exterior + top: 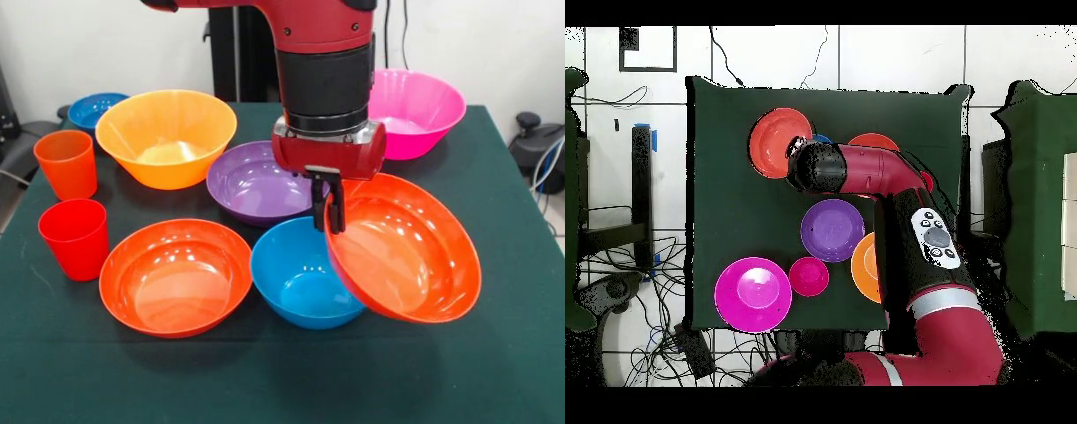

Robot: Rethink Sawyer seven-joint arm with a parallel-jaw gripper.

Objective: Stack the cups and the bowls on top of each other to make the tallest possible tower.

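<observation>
My gripper (327,208) is shut on the rim of a wide red-orange bowl (408,254) and holds it tilted, off the table, above and to the right of the medium blue bowl (298,284). From above, the held bowl (777,142) lies left of the wrist. The second red-orange bowl (175,276) sits left of the blue one. The purple bowl (252,183), the yellow-orange bowl (166,137), the pink bowl (417,110) and the small blue bowl (95,108) stand behind. The small magenta bowl (808,276) shows only from above. The ribbed orange cup (66,163) and the red cup (75,237) stand at the left.
The dark green cloth (282,380) covers the table. All bowls stand singly and open side up; nothing is nested. The arm (895,200) hides part of the yellow-orange bowl from above.
</observation>
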